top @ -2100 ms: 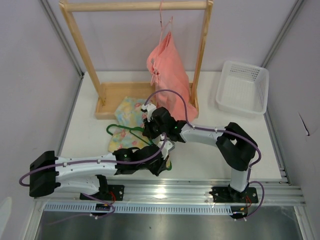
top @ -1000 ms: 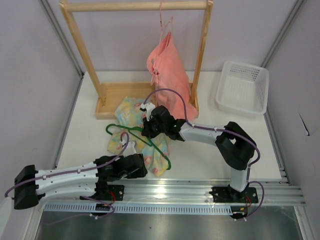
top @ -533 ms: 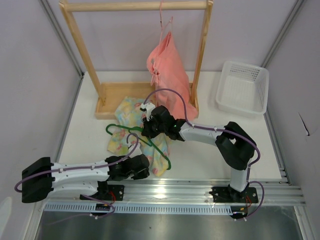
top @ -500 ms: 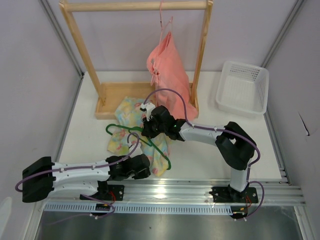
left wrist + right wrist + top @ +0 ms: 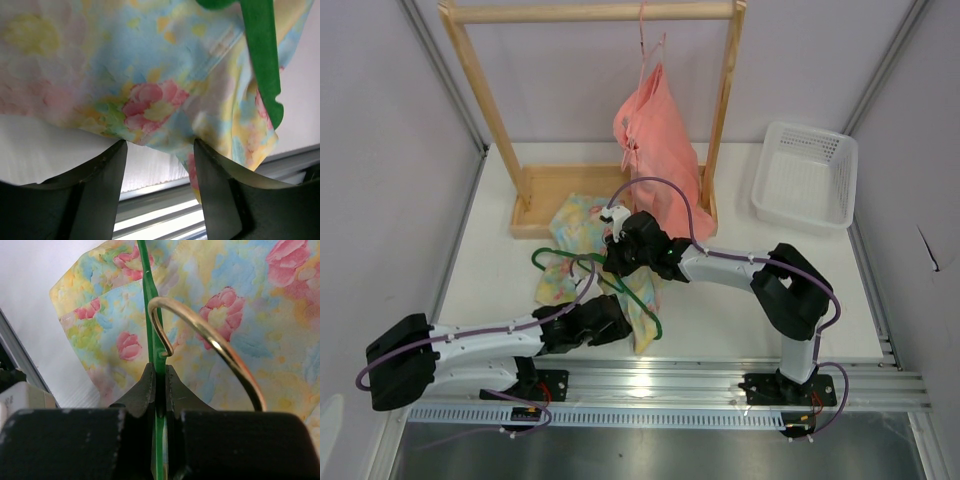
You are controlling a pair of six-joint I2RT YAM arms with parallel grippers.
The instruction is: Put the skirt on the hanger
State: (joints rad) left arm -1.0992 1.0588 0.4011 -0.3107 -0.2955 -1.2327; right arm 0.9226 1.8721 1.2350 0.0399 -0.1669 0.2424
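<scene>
On the worktop (image 5: pixel 490 270), in front of the wooden rack (image 5: pixel 590 12), the skirt (image 5: pixel 582 218) lies crumpled, its far part touching the rack's base and its near corner reaching toward the front rail. The hanger (image 5: pixel 260 60) lies across the skirt, one end to the left and one long side running down to the right over the cloth.

The right fingers (image 5: pixel 141 390) are pressed together on a thin green bar of the hanger, pinching it edge-on above the flowered cloth. A brass-coloured wire hook (image 5: pixel 210 335) curves just beside that bar in the right wrist view; what it belongs to I cannot tell.

The left fingers (image 5: pixel 85 200) are spread, low at the skirt's near edge. In the left wrist view the flowered hem hangs between and just above the two tips, and the hanger's green side passes to the right of them. Whether the tips touch the cloth I cannot tell, but they do not pinch it.

A pink garment (image 5: pixel 655 130) hangs from the rack's top bar at the right. A white basket (image 5: pixel 804 178) stands on the worktop at the far right, well apart from the skirt
</scene>
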